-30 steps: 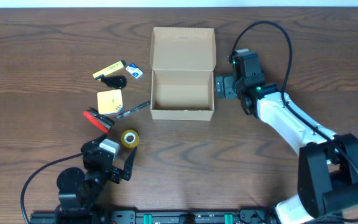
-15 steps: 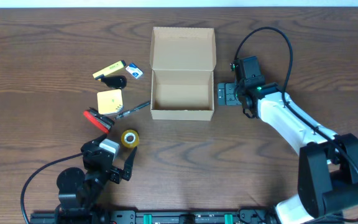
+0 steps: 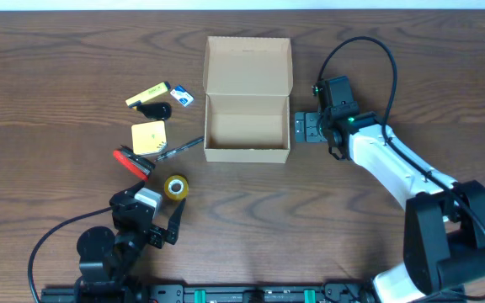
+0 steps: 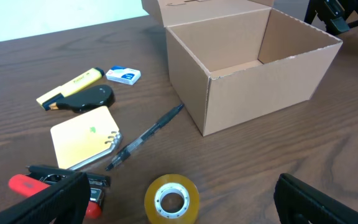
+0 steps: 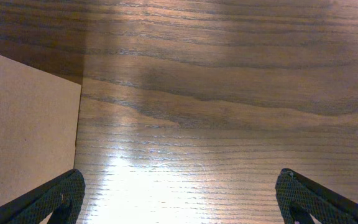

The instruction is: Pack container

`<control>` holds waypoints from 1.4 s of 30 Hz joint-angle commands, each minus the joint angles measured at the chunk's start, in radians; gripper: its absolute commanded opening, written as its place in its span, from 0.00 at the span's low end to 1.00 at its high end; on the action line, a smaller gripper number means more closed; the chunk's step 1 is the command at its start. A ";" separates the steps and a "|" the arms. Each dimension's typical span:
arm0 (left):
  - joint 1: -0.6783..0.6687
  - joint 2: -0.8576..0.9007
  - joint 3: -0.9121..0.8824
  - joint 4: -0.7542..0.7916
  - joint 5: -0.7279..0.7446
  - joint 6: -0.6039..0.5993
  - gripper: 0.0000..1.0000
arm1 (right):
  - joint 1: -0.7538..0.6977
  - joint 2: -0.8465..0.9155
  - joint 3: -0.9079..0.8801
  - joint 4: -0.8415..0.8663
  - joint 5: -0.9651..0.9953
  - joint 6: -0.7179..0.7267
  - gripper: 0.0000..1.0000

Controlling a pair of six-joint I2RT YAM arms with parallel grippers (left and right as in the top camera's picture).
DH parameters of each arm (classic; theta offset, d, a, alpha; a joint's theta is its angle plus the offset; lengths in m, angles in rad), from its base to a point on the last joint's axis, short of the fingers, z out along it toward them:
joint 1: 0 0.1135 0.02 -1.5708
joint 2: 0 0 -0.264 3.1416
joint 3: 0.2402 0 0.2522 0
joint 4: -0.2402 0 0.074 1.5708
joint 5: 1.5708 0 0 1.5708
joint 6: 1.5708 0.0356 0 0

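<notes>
Overhead, your container [image 3: 247, 154] sat on the wooden table [image 3: 74, 50] a little above the middle, its flap lid folded back flat toward the far edge and its mouth facing up. Your right gripper [image 3: 303, 128] hung just beside the box's right wall, apart from it, with the jaws spread wide and nothing between them. In the right wrist view you saw that tan wall filling the left side, bare wood grain ahead, and the two dark fingertips [image 5: 39, 202] far out in the lower corners.

Your left gripper [image 3: 148, 210] rested near the front left of the table, jaws also wide and gripping nothing. Just past it lay a yellow roll of tape [image 3: 175, 187], flat on the wood. To the left of the tape you had a red-handled tool [image 3: 131, 162], though the pictures did not make clear what kind. Beyond it lay a yellow spiral notepad [image 3: 149, 137], and a black pen [image 3: 181, 148] ran at a slant from beside the notepad toward the container's front left corner, its tip near the cardboard. Farther back sat a black object [image 3: 154, 110], a yellow highlighter [image 3: 147, 93] touching or just beside it, and a small blue and white packet [image 3: 184, 98] close to the box's left wall.
</notes>
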 commanded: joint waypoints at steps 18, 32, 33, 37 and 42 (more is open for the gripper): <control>0.006 -0.006 -0.018 0.441 0.206 -0.570 0.95 | -0.009 0.009 -0.005 -0.001 -0.004 0.011 0.99; 0.006 0.521 0.311 0.129 -0.037 -0.425 0.95 | -0.009 0.009 -0.005 -0.001 -0.004 0.011 0.99; 0.006 0.588 0.371 0.064 -0.090 -0.385 0.95 | -0.009 0.009 -0.005 -0.001 -0.004 0.011 0.99; 0.006 0.870 0.624 -0.126 -0.279 -0.242 0.95 | -0.009 0.009 -0.005 -0.001 -0.004 0.011 0.99; 0.007 1.141 0.840 -0.188 -0.354 -0.204 0.95 | -0.009 0.009 -0.005 -0.001 -0.004 0.011 0.99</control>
